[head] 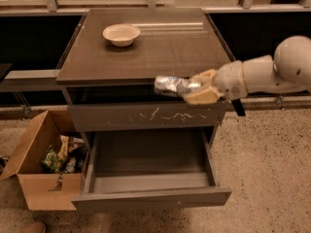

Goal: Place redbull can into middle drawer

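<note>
The redbull can (171,85) lies on its side in the air, held at its right end by the claw (195,87). The claw's tan fingers (203,96) are closed onto it, one above and one below, and the rest of the can sticks out to the left, uncovered. As seen here, the can crosses the front edge of the counter (165,52) towards its right-hand side, just above the scratched drawer front (121,116). How high it hangs over that edge cannot be told.

Directly below and further forward, the middle drawer (150,198) is pulled well out. Its grey floor shows between the two side walls, and its plain front panel is the nearest edge. The can is over the drawer's right half but further back, nearer the cabinet than the drawer's front panel.

The white arm (262,74) comes in from the right, level with the counter's front edge and off its right corner. A cream bowl (121,34) sits far back on the left of the counter, well apart from the can. On the speckled floor (262,169) left of the drawer stands an open cardboard box (39,188) holding packets, just beside the drawer's left wall. The floor to the right of the drawer is bare.
</note>
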You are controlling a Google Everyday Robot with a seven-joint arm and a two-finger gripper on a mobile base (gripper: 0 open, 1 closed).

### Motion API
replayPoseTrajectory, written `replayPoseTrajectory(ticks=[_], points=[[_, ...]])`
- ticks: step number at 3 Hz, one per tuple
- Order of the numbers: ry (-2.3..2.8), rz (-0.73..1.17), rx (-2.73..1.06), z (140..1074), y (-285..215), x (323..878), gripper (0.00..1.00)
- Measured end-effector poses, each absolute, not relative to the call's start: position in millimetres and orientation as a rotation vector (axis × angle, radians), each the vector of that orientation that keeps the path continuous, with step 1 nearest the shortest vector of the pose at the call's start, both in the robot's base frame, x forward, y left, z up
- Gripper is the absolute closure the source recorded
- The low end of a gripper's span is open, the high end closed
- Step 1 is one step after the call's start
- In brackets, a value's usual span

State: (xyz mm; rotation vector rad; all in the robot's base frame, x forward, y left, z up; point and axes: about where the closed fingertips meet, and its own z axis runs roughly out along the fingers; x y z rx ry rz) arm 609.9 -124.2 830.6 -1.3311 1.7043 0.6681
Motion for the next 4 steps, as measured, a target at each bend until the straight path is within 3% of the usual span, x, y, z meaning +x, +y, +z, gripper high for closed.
replayPoseTrajectory(ticks=[2, 4], points=[[1.897, 0.778, -1.289, 685, -187, 540, 1.00], [1.908, 0.804, -1.300, 675, -182, 537, 1.00]])
